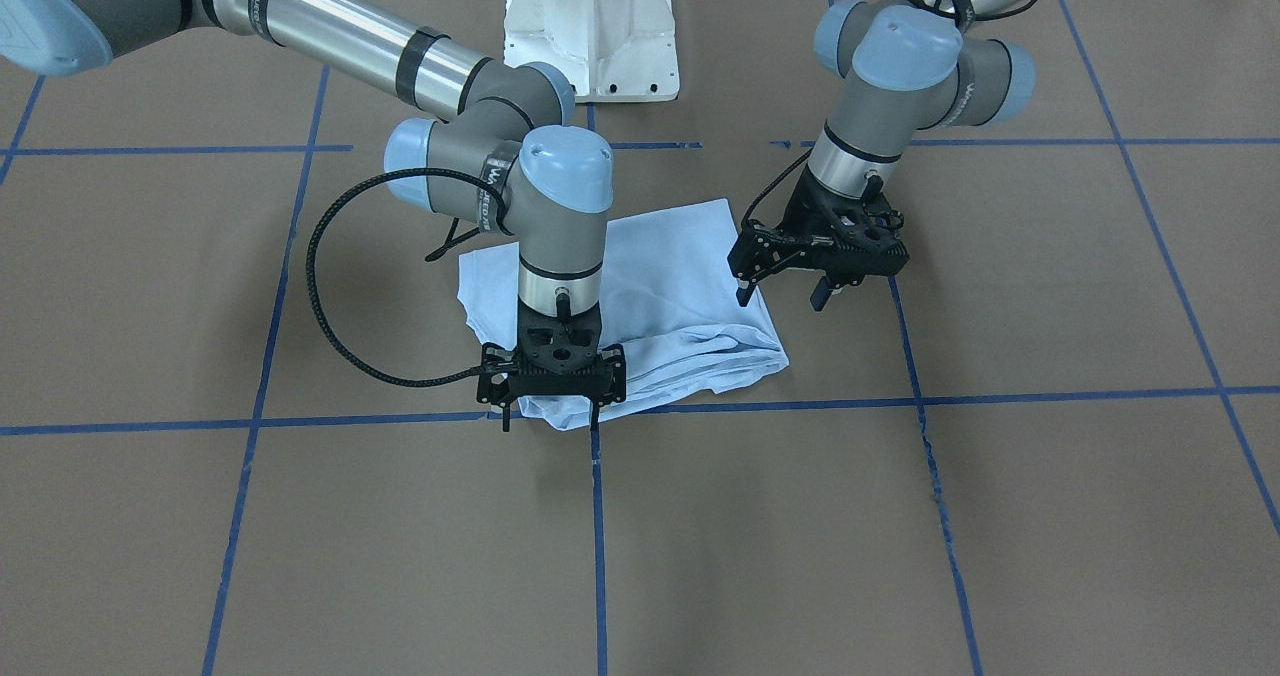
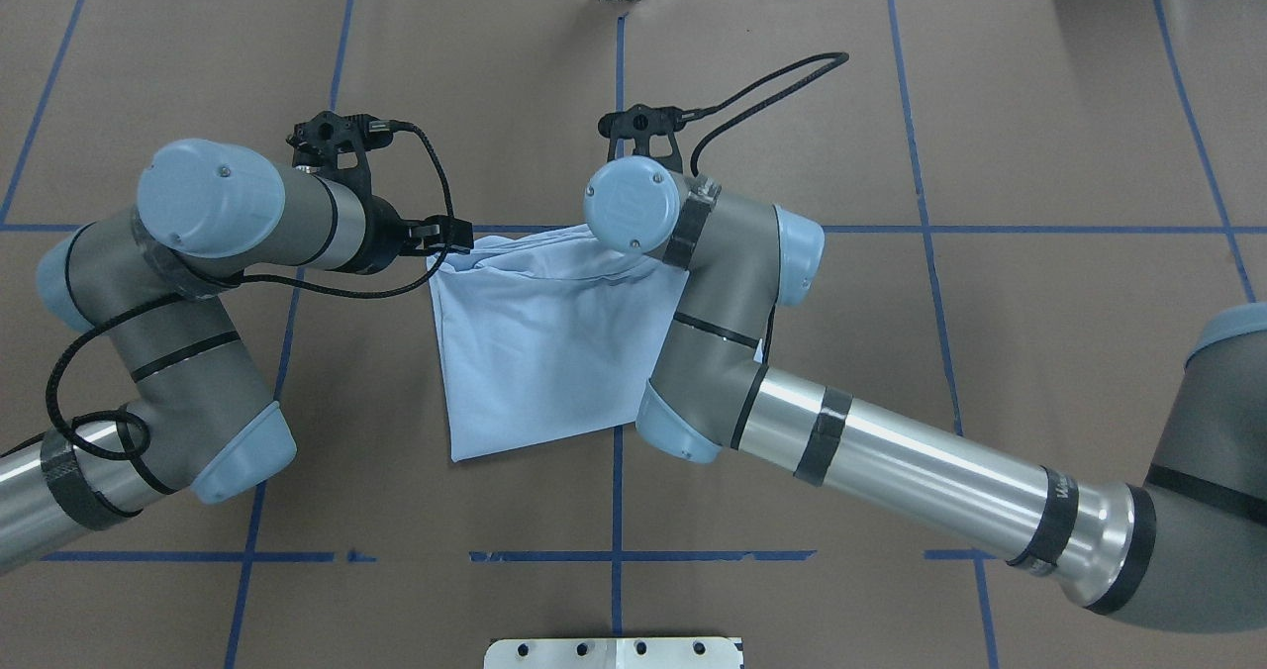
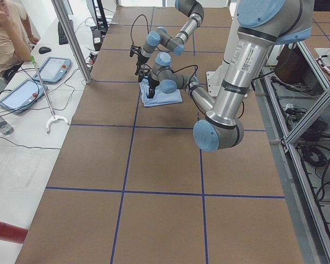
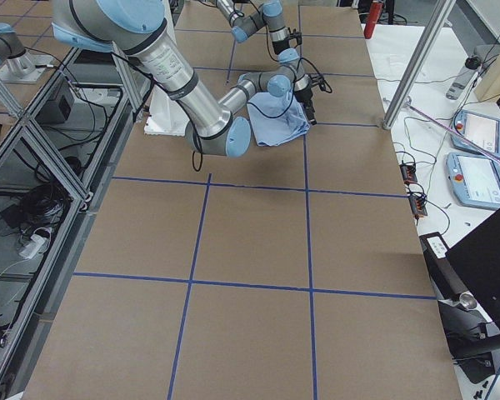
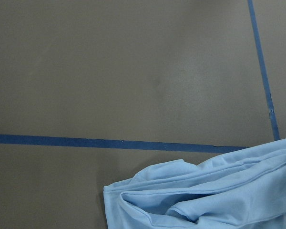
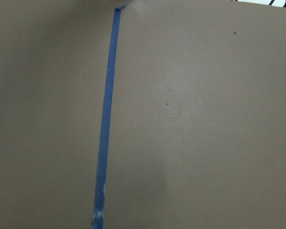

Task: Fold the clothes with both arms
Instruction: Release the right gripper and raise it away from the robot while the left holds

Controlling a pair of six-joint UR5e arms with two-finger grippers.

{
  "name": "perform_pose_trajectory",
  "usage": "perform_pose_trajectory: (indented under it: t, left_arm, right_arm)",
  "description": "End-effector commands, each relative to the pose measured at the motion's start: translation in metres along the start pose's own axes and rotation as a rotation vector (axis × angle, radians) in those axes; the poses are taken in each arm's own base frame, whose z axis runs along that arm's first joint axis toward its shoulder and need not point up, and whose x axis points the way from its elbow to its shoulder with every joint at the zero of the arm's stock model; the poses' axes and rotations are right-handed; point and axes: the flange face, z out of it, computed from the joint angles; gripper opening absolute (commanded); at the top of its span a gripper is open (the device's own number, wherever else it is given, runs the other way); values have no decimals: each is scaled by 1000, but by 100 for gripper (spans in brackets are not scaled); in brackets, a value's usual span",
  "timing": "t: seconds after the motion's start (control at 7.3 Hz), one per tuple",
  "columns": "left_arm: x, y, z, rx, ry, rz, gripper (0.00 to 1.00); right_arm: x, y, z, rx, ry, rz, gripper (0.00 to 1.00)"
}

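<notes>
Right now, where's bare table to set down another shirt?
Bare: the table squares on the operators' side of the blue tape line, across the full width. Crowded: the middle, where the T-shirt lies with the right gripper open just past its operator-side edge and the left gripper open beside its corner.

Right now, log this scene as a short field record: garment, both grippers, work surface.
garment: light blue short-sleeved T-shirt, folded into a rough rectangle, lying on the table, layers bunched along the edge farthest from the robot's base
left gripper: black, two-finger, open, at the shirt's side edge, no cloth between its fingers
right gripper: black, two-finger, open, fingers past the bunched edge, above bare table
surface: brown paper-covered table, blue tape grid lines
</notes>
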Motion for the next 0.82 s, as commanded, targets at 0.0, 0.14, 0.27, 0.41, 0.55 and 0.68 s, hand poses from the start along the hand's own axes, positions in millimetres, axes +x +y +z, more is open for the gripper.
perform_pose_trajectory:
  t: [0.0,0.14,0.27,0.41,0.55,0.68]
  left_arm:
    - [4,4,10,-13,-15,-25,100]
    - [13,15,24,-32,-22,-27,100]
    - [25,44,45,-71,-34,-46,100]
    - [37,50,56,-49,-49,-46,100]
    - [31,50,65,-50,-70,-39,100]
    - [28,50,71,-52,-82,-38,100]
  right_arm:
    - [33,-61,-21,-131,-91,50,100]
    - [37,-63,-21,-144,-97,46,100]
    - [37,-63,-21,-145,-97,46,100]
    - [37,-63,-21,-145,-97,46,100]
    - [38,-62,-20,-145,-97,46,100]
    - [38,-62,-20,-144,-97,46,100]
